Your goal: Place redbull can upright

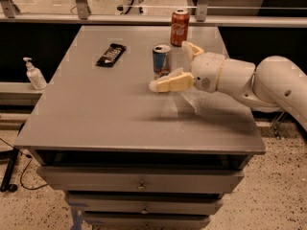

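Camera view: redbull can stands upright on the grey table top, toward the back right, just in front and to the left of the red cola can. The gripper sits right beside it, fingers spread and clasping nothing, the near finger crossing low before the can's base; I read this as the can bearing its own weight, placement about done. Room: I judge the cleanest exit is rightward along the arm's own line, since the cola can crowds the rear, the black snack bar lies well left, and the table edges are far off
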You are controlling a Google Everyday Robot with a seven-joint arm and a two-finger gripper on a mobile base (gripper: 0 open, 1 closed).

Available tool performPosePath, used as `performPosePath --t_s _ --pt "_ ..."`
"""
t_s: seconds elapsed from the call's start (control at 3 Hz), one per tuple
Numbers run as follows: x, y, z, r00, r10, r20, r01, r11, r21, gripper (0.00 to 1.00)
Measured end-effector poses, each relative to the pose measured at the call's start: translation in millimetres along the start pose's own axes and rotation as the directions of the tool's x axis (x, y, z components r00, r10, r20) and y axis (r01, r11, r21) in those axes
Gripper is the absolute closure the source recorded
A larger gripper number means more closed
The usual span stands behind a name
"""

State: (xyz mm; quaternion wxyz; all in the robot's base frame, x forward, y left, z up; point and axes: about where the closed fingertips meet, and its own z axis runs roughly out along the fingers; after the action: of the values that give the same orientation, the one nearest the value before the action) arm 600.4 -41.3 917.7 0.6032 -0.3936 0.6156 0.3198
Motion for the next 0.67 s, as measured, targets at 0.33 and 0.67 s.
performPosePath --t_s 0.33,0.67 --pt "-7.0 0.7 -36.9 0.999 -0.014 -0.042 0.016 0.999 0.042 0.0" --pt "-26.7 4.4 -96.9 0.995 -0.02 -0.096 0.032 0.9919 0.123 0.0"
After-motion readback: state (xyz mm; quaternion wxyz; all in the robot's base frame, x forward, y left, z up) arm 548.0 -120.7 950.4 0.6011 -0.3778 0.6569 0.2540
